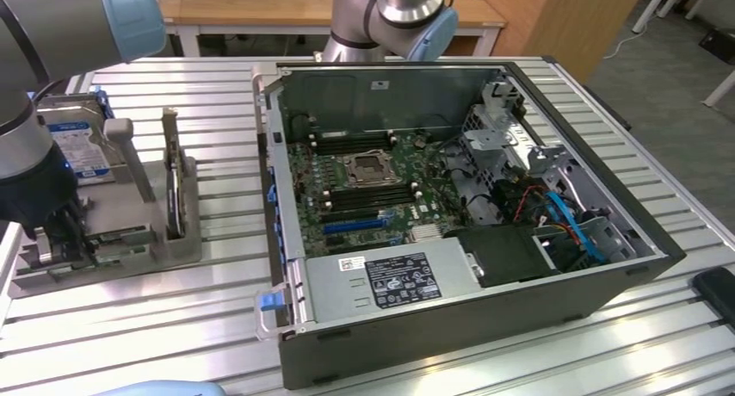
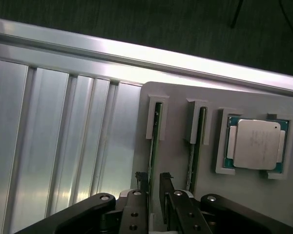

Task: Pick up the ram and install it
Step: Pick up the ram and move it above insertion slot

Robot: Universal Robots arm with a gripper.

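One open computer case [image 1: 460, 224] lies on its side in the middle of the slatted aluminium table [image 1: 643, 327], with its motherboard [image 1: 367, 189] facing up. At nine o'clock from the case sits a grey parts holder [image 1: 178, 245], and a blue-labelled hard drive [image 1: 83, 146] stands on edge at its far end. The arm [image 1: 29, 146] hangs over the holder. Its dark hand [image 1: 58, 239] is down at the holder's near end, at about eight o'clock from the case.

From the wrist, the hand [image 2: 154, 179] sits low over the holder [image 2: 176, 122]. Its fingers [image 2: 141, 181] stand a narrow gap apart, a little wider than the ram [image 2: 154, 141], with one finger on each side of it. The ram is a thin green stick seated on edge in the slot nearest the bare table slats [image 2: 63, 146]. A second stick [image 2: 196, 141] stands in the next slot, just beside it and parallel. Past that stick, a silver processor [image 2: 256, 144] lies flat in its own pocket.
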